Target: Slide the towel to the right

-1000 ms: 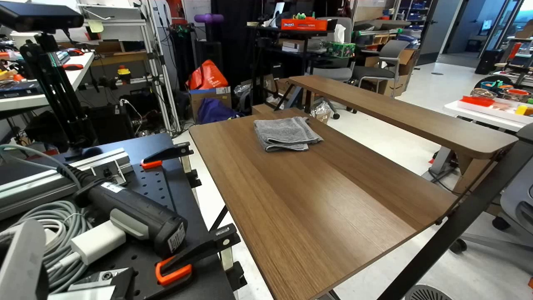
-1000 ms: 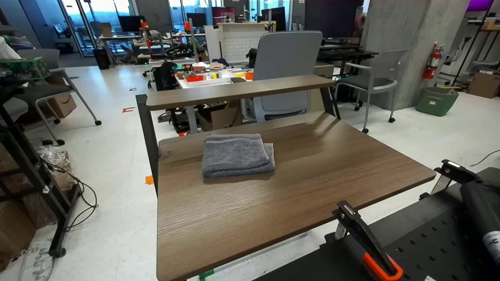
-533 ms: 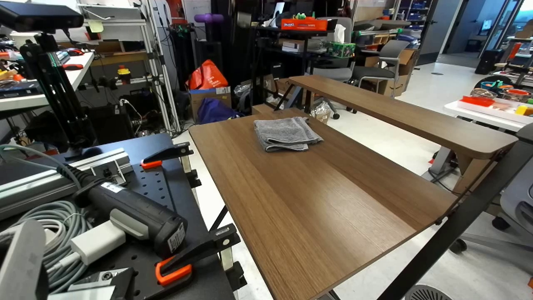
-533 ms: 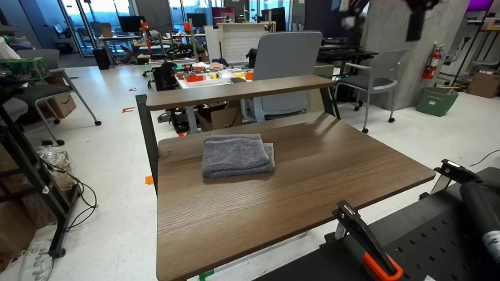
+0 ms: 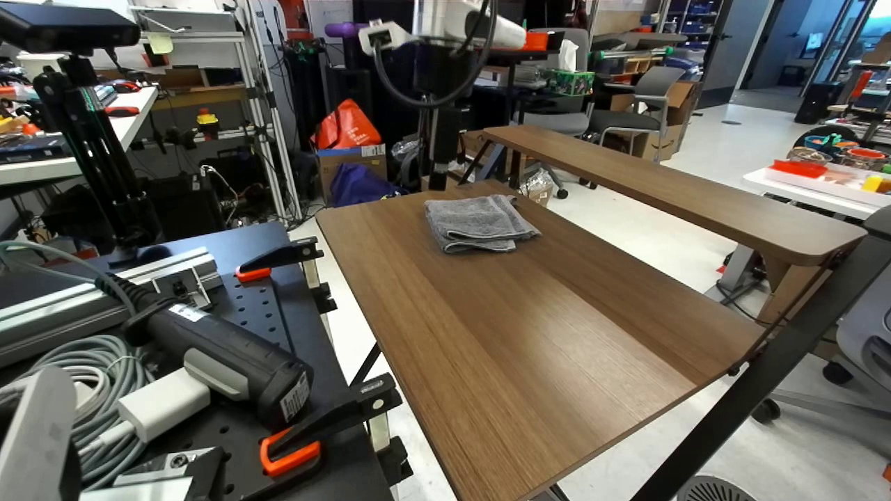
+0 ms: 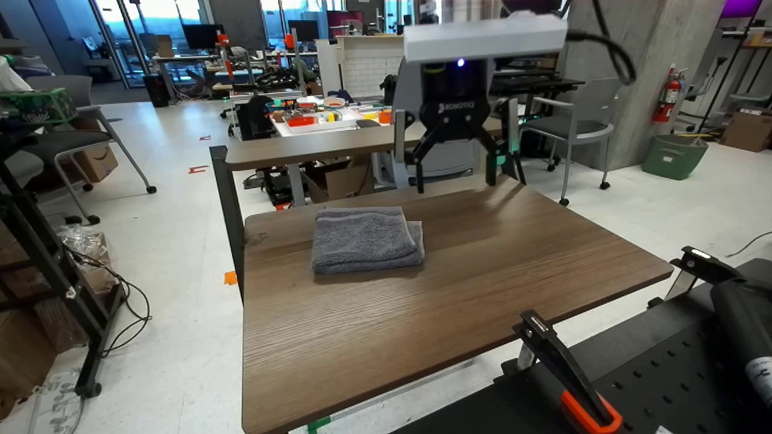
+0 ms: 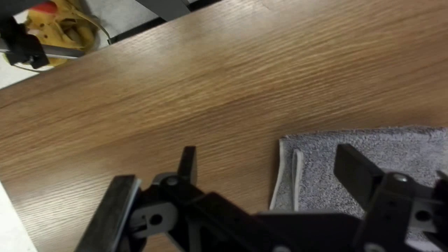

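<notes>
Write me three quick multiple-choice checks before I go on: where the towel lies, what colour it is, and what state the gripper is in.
1. Where does the folded towel lie?
A) On the raised shelf
B) On the lower tabletop
C) On the floor

2. What colour is the folded towel?
A) Red
B) Yellow
C) Grey

3. What state is the gripper in?
A) Open, holding nothing
B) Shut on the folded towel
C) Shut, holding nothing

1: B, as both exterior views show it lying there.
2: C, as its cloth looks grey in both exterior views.
3: A, as its fingers stand apart with nothing pinched between them.
</notes>
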